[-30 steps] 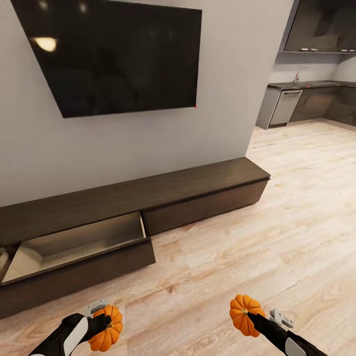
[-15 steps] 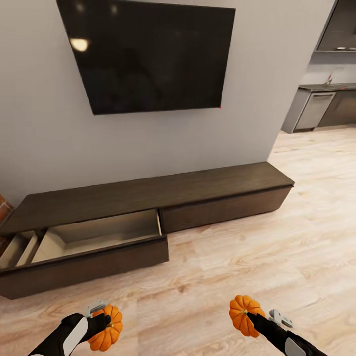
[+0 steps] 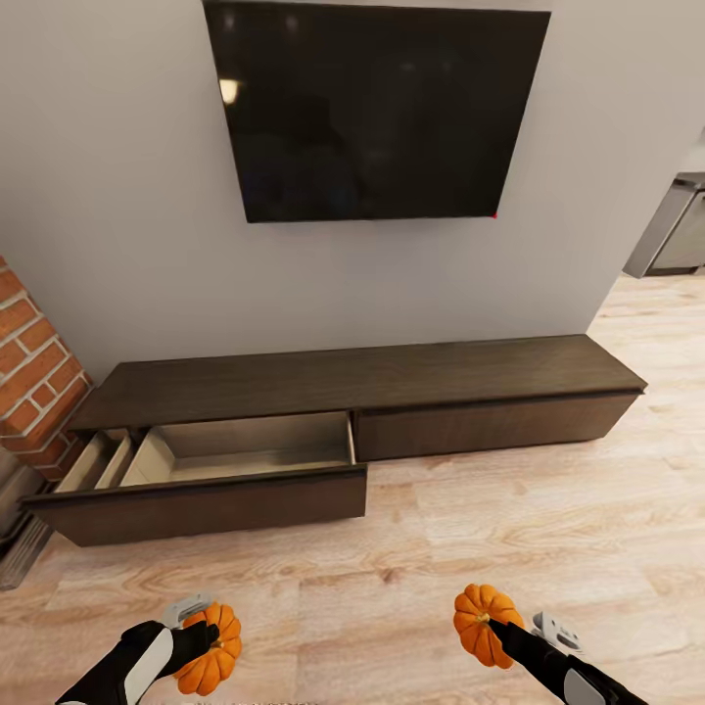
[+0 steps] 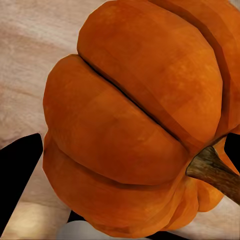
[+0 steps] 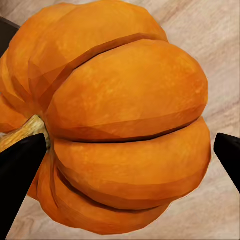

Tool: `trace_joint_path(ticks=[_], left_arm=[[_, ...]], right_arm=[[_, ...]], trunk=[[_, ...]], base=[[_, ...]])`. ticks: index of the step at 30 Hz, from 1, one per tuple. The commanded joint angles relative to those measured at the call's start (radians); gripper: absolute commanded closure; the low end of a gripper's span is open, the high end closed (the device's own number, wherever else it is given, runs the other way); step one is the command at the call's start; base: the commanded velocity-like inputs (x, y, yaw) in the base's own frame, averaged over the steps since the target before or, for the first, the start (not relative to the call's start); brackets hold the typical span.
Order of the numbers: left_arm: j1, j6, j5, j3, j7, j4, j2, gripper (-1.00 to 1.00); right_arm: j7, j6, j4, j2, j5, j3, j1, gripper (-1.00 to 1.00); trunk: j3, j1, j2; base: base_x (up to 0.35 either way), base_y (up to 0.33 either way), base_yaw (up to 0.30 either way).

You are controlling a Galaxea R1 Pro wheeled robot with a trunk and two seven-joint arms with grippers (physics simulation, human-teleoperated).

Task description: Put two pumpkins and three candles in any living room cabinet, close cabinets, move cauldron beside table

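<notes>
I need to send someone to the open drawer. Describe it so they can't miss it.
Find the black TV on the grey wall; below it runs a long, low dark cabinet. The open drawer is its left half, beside the brick fireplace, showing pale wood inside, while the right front is shut.

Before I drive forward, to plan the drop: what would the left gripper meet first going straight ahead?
Probably the pulled-out dark brown drawer front of the low cabinet; the left gripper holds a ribbed orange pumpkin. Depth is uncertain.
</notes>
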State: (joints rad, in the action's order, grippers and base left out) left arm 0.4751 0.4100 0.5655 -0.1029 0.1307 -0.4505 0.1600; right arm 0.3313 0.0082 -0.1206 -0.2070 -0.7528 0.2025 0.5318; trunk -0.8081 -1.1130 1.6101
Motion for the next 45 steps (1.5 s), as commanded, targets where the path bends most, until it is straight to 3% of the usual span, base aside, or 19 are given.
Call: trace_joint_path(ticks=[1,7,21,31,38,45], left_arm=[[0.000,0.003,0.010,-0.008,0.009,-0.002,0.001,1.00],[0.000,0.004,0.008,-0.008,0.009,-0.002,0.002,1.00],[-0.001,0.004,0.008,-0.008,0.009,-0.002,0.003,1.00],[-0.001,0.003,0.008,-0.008,0.008,-0.002,0.003,1.00],[-0.001,0.003,0.010,-0.008,0.008,-0.003,0.002,1.00],[-0.001,0.004,0.014,-0.007,0.008,-0.005,0.001,1.00]], right_arm=[[0.004,0.001,-0.001,0.000,-0.011,0.008,0.000,1.00],[0.008,0.001,-0.001,-0.002,-0.013,0.037,0.000,1.00],[0.012,-0.001,-0.001,-0.002,-0.013,0.041,0.000,1.00],[0.012,-0.001,-0.001,-0.002,-0.013,0.041,0.000,1.00],[0.012,-0.001,-0.001,-0.002,-0.013,0.041,0.000,1.00],[0.013,-0.002,-0.001,-0.002,-0.013,0.041,0.000,1.00]], trunk=[[-0.001,0.000,0.000],[-0.001,0.000,0.000],[-0.001,0.000,0.000],[-0.001,0.000,0.000],[-0.001,0.000,0.000],[0.021,0.027,-0.049]], base=[[0.056,0.055,0.288],[0.156,0.172,0.288],[0.062,0.296,0.079],[0.052,0.309,-0.232],[0.089,0.078,-0.279],[0.004,0.003,-0.124]])
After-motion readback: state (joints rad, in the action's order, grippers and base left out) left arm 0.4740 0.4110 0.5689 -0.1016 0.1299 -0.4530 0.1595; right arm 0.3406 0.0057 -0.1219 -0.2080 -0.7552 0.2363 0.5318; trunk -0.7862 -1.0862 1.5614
